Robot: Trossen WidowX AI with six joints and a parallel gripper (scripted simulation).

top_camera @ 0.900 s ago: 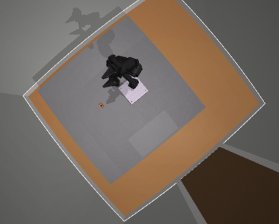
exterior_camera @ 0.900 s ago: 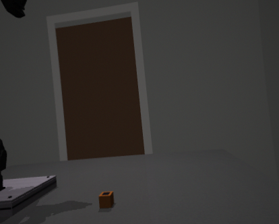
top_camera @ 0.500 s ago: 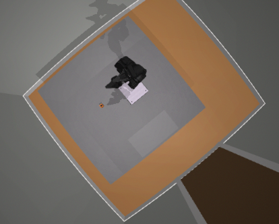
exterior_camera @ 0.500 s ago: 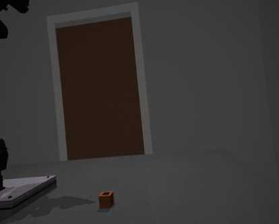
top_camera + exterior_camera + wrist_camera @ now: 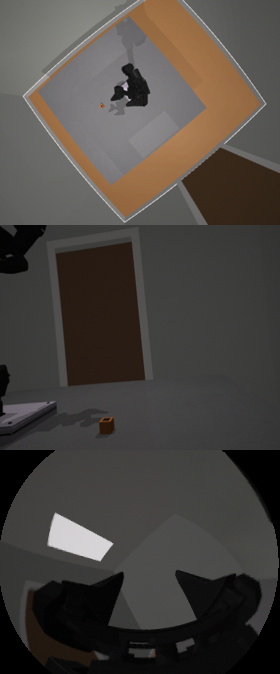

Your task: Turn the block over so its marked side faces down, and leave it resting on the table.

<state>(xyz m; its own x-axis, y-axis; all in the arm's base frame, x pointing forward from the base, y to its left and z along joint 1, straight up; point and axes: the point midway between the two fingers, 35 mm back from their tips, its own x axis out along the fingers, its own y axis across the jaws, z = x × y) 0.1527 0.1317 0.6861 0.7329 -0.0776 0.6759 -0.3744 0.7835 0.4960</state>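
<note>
The small orange block (image 5: 101, 106) (image 5: 107, 426) sits upright on the grey table, with its dark square mark on the top face. My gripper (image 5: 120, 102) (image 5: 149, 573) is open, with nothing between its fingers. It is up in the air, to the right of the block in the top view. In the exterior view part of the arm shows high at the upper left edge, well above the block. The wrist view looks out at grey walls between the wide fingers. The block cannot be made out there for certain.
The arm stands on a pale base plate (image 5: 30, 409) with screws at its corners, left of the block in the exterior view. The arm's shadow falls on the table (image 5: 78, 85) close to the block. An orange-brown floor (image 5: 233, 91) surrounds the table.
</note>
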